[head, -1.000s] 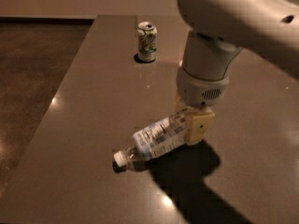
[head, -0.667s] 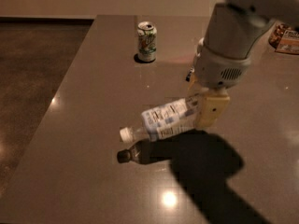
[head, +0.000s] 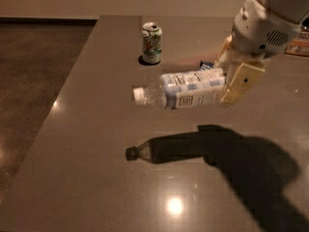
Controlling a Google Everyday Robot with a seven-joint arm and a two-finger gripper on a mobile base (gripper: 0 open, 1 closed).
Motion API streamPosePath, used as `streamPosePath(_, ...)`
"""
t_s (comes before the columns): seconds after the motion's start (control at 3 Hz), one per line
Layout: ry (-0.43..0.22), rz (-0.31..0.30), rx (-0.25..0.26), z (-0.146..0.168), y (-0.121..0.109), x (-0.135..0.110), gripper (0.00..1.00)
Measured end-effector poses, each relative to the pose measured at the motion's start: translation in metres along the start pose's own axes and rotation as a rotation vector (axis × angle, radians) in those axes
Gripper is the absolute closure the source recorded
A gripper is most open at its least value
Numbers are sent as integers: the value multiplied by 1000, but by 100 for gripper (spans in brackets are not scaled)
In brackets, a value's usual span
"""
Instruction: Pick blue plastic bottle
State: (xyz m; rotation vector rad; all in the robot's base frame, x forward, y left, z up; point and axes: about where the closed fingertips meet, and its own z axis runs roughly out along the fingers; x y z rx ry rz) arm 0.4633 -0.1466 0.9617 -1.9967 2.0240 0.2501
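Since a second ago the blue plastic bottle (head: pixel 190 88) has gone from lying on the table (head: pixel 96 129) to hanging clear above it, and the arm has swung up and to the right. The gripper (head: pixel 228 77) is clamped on the bottle's bottom end, so the body sticks out sideways to its left, cap furthest away, with its shadow (head: pixel 193 149) well below. The soda can (head: pixel 151 42) sits far off beyond the cap end, and a small dark packet (head: pixel 207 64) peeks out just behind the gripper. I'd say the pick is basically done and we're in the lift. Next it just needs to hold that squeeze steady, since an end grip could let the bottle droop or slip.
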Motion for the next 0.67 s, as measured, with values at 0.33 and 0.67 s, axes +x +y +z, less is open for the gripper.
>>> streamPosePath(0.33,-92,37,30,-23,-8,3,100)
streamPosePath(0.67,-112,35,58,-26,-14,-2,100)
